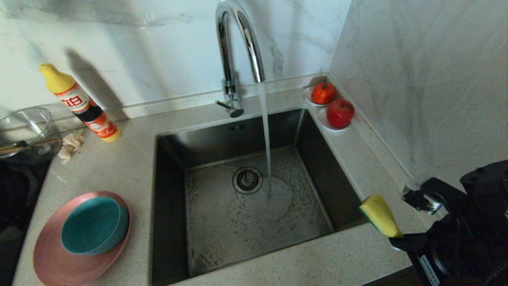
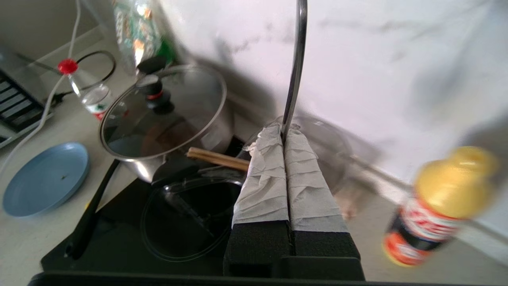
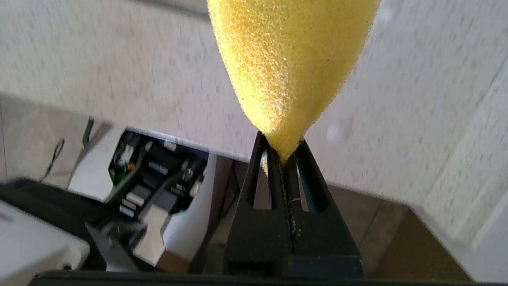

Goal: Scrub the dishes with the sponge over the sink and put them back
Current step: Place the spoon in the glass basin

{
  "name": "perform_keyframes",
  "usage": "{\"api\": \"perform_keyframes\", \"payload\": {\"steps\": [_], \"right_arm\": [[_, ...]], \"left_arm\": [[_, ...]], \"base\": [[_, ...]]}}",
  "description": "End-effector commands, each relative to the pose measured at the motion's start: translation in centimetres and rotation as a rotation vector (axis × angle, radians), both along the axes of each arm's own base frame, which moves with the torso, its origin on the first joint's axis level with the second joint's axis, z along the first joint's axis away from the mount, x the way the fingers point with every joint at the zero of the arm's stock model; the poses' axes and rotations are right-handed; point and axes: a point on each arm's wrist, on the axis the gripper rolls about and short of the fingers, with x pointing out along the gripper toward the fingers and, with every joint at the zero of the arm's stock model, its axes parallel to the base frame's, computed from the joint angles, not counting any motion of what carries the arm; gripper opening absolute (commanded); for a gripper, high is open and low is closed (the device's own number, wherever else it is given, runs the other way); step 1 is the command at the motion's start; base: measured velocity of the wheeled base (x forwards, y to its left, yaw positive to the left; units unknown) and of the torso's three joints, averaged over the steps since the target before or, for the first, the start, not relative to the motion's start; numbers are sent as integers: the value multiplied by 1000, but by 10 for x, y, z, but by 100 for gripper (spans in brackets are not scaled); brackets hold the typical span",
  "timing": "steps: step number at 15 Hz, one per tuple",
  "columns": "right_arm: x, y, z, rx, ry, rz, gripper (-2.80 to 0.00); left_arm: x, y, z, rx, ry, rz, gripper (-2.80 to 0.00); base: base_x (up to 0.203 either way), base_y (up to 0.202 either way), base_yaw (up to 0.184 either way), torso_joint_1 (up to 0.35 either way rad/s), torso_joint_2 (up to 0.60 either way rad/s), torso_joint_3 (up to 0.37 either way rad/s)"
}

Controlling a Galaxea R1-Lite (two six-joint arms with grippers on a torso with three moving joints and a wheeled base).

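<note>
Right gripper (image 1: 397,237) clamped the sponge (image 1: 380,215) right of the sink (image 1: 174,159); left gripper (image 2: 286,129) pinched the spoon (image 2: 295,71) left of it.

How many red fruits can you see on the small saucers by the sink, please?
2: one red fruit sits on a saucer in the back right corner of the counter, the other just in front of it beside the sink rim. None appears hidden.
</note>
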Motion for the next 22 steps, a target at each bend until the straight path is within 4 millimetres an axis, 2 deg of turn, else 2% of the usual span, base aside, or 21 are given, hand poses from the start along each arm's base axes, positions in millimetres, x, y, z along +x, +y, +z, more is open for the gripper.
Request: {"api": "perform_keyframes", "payload": {"steps": [1,5,9,15,19,22], "right_arm": [[4,3,-3,-5,2,3,-280],[7,5,-6,-11,16,1,-280],[7,4,-7,-13,20,-1,-280],[9,5,-10,-22,34,-2,-280],[11,7,-13,-25,46,0,-280],[11,7,-12,-22,43,0,-280]], "left_arm": [[17,13,-13,-11,49,19,-280],[37,42,-29,-18,76,64,-280],[42,60,-40,-29,104,49,-280],[66,84,-69,-89,115,19,-280],[80,100,-80,-79,62,18,-280],[84,103,-84,-80,64,0,-280]], "base": [[0,0,0,0,0,0],[0,0,0,0,0,0],[0,0,0,0,0,0],[0,0,0,0,0,0],[0,0,0,0,0,0],[0,0,0,0,0,0]]}}
